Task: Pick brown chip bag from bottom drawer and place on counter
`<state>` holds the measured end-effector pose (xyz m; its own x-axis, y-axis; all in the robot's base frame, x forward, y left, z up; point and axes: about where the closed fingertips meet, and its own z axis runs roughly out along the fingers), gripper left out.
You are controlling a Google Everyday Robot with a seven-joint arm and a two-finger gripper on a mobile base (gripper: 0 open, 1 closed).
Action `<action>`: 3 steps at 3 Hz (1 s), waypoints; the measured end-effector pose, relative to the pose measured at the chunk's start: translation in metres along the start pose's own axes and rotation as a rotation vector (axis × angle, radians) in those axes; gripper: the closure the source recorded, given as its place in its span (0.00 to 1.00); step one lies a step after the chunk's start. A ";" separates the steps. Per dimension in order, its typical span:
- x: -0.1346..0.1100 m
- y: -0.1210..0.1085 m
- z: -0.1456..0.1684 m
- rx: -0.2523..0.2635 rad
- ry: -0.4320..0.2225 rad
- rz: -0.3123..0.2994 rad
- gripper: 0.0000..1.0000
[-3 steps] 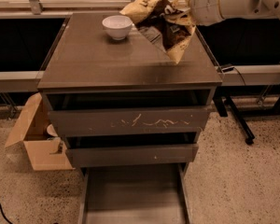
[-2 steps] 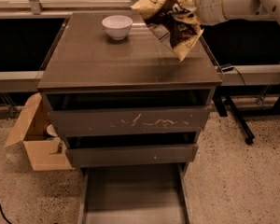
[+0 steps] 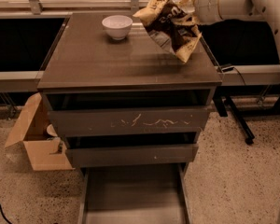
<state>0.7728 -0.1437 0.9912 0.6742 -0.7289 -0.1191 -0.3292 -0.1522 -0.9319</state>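
The brown chip bag (image 3: 170,26), dark brown with cream-yellow ends, hangs tilted over the back right part of the counter (image 3: 107,59). My gripper (image 3: 189,10) is opening at the bag's upper right side, with the white arm reaching in from the right. The bag's lower yellow end sits close to the counter near its right edge; I cannot tell if it touches. The bottom drawer (image 3: 133,197) stands pulled out at the bottom of the view, its flat tray bare.
A white bowl (image 3: 117,26) stands on the counter's back, left of the bag. The scratched-front drawer (image 3: 130,121) and the one below are slightly open. An open cardboard box (image 3: 35,139) sits on the floor at left. A black stand leg (image 3: 235,115) is at right.
The arm has carried the bag slightly to the right and back, keeping it above the counter's right rear. The bowl and drawers have not moved.
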 end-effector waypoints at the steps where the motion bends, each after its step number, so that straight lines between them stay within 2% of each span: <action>1: 0.001 0.001 0.012 -0.013 -0.045 0.005 0.04; 2: -0.002 -0.014 0.002 0.016 -0.078 -0.005 0.00; 3: -0.007 -0.032 -0.017 0.045 -0.082 -0.027 0.00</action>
<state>0.7677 -0.1448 1.0275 0.7346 -0.6679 -0.1198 -0.2814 -0.1392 -0.9494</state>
